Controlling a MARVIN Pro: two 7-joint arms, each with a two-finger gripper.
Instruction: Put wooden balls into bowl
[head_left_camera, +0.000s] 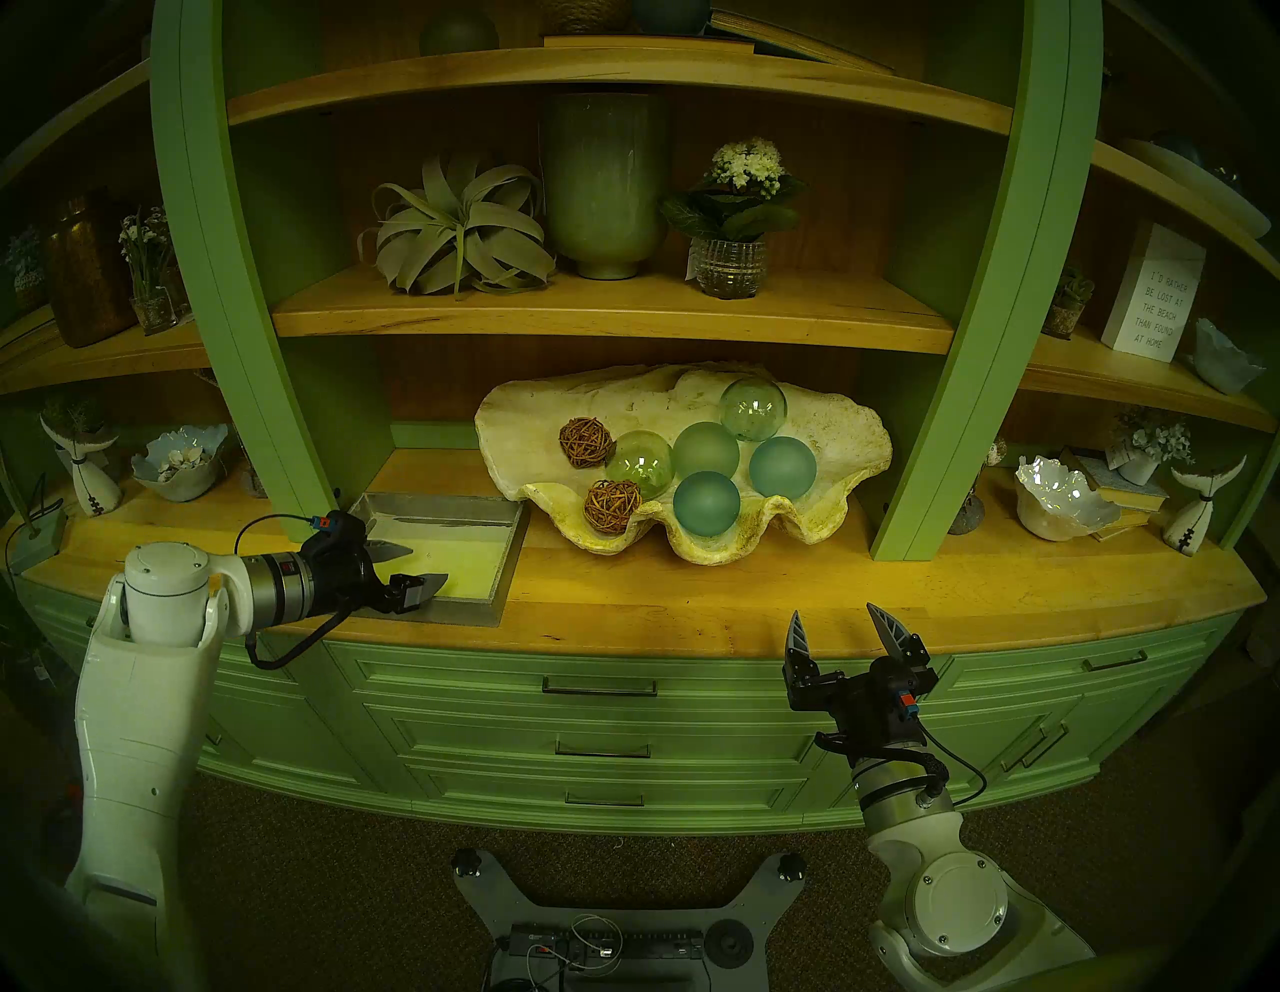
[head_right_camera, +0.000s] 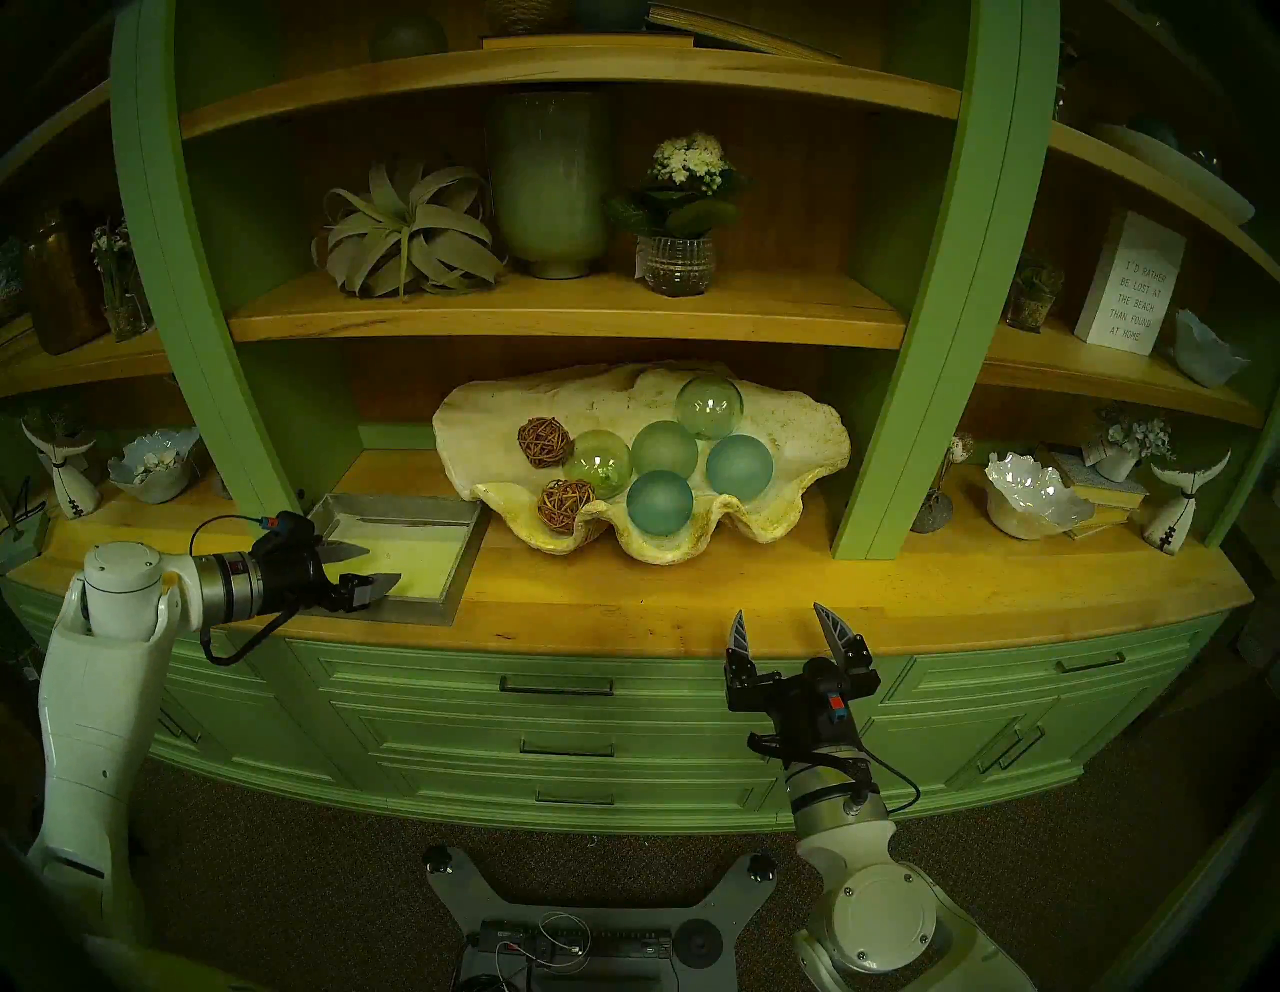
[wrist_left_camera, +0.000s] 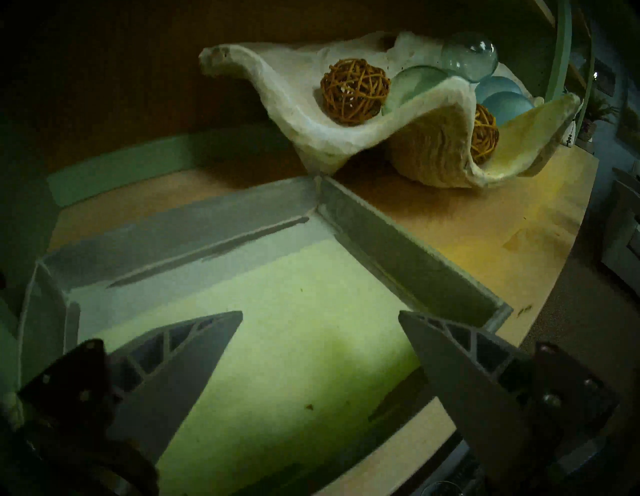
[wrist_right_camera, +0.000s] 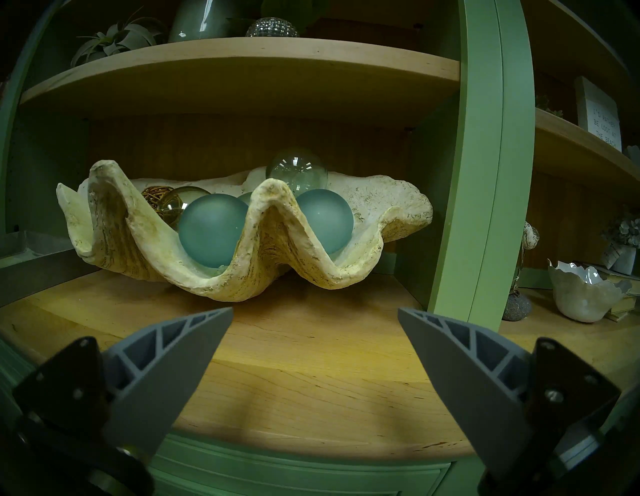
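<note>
Two brown woven rattan balls lie inside the big cream clam-shell bowl (head_left_camera: 817, 422) on the counter. One ball (head_left_camera: 587, 443) sits at its left back, the other (head_left_camera: 612, 506) at its left front rim. Both show in the left wrist view, the back one (wrist_left_camera: 353, 90) whole and the front one (wrist_left_camera: 485, 133) half hidden by the rim. Several green and blue glass spheres (head_left_camera: 706, 503) share the bowl. My left gripper (head_left_camera: 421, 567) is open and empty over the grey tray (head_left_camera: 509, 554). My right gripper (head_left_camera: 834, 622) is open and empty at the counter's front edge, in front of the bowl (wrist_right_camera: 391, 194).
Green shelf posts (head_left_camera: 963, 346) flank the bowl. A shelf (head_left_camera: 609, 319) with a plant, a vase and a flower pot hangs low over it. Small white jagged bowls (head_left_camera: 1063, 495) and figurines stand in the side bays. The counter front (head_left_camera: 692, 609) is painted green.
</note>
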